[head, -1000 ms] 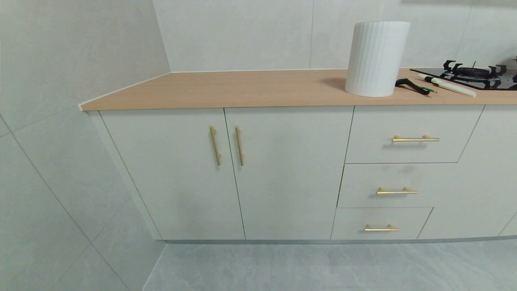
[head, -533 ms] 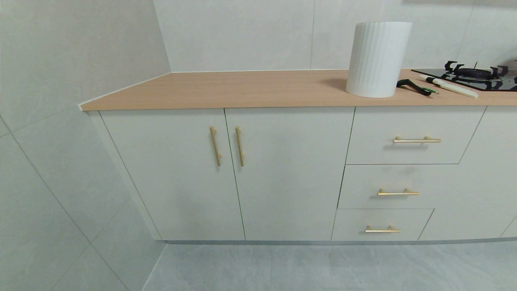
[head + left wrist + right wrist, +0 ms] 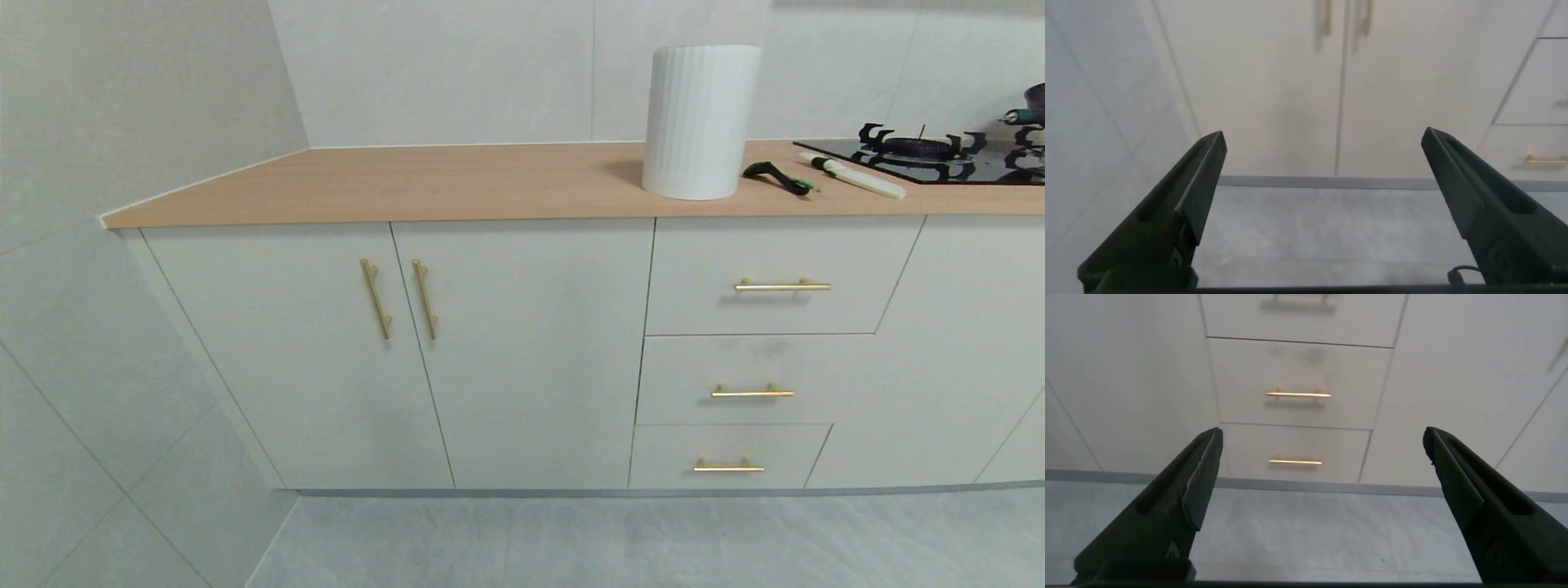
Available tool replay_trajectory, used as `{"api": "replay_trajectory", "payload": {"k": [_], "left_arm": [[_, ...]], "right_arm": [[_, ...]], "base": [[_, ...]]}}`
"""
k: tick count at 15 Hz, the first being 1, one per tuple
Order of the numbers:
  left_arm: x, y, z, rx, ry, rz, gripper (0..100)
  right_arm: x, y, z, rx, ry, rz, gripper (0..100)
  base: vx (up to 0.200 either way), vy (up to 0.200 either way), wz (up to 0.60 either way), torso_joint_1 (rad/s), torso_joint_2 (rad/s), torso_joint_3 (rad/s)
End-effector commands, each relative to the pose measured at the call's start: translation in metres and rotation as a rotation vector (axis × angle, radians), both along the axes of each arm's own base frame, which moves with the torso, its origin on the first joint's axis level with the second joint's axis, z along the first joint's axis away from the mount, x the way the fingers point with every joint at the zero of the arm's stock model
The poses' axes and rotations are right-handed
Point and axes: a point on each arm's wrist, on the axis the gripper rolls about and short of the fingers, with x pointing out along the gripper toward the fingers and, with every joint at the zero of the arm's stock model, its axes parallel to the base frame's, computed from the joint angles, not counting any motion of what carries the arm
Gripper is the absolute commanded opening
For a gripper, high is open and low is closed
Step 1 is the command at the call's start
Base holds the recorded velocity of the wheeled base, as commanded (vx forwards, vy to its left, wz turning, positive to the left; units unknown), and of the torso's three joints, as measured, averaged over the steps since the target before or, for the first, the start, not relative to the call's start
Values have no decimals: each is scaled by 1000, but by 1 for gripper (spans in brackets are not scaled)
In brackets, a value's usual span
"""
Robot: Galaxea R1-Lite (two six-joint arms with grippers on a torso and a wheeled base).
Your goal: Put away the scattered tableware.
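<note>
On the wooden table (image 3: 408, 184), a black-handled utensil (image 3: 775, 175) and a cream-white utensil (image 3: 857, 175) lie between the tall white ribbed container (image 3: 700, 122) and the black stove (image 3: 922, 155). The left pincer (image 3: 1323, 140) is spread wide before the cabinet doors (image 3: 1343, 73). The right pincer (image 3: 1323, 437) is spread wide before the drawers (image 3: 1298, 384), and both are empty.

Pale grey tiled walls (image 3: 449, 65) and a grey floor (image 3: 653, 539) frame a wood-topped counter (image 3: 408, 184) with a gas hob (image 3: 971, 171), above cream cabinet doors (image 3: 286, 367) and three brass-handled drawers (image 3: 702, 253).
</note>
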Motion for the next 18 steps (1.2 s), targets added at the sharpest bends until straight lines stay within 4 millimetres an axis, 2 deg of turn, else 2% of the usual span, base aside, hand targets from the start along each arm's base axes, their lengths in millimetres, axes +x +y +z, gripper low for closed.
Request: {"api": "replay_trajectory", "payload": {"k": [1,4,10,16,18], "left_arm": [[0,0,0,0,1,1,100],[0,0,0,-1,0,1,100],[0,0,0,-3,0,1,100],[0,0,0,-3,0,1,100],[0,0,0,-4,0,2,100]], "right_arm": [[0,0,0,0,2,0,100],[0,0,0,0,2,1,100],[0,0,0,0,1,0,100],[0,0,0,2,1,-2,100],[0,0,0,0,2,0,100]], "base": [[0,-200,0,7,7,7],[0,-200,0,1,1,1],[0,0,0,0,0,0],[200,0,0,2,6,2],[0,0,0,0,0,0]]}}
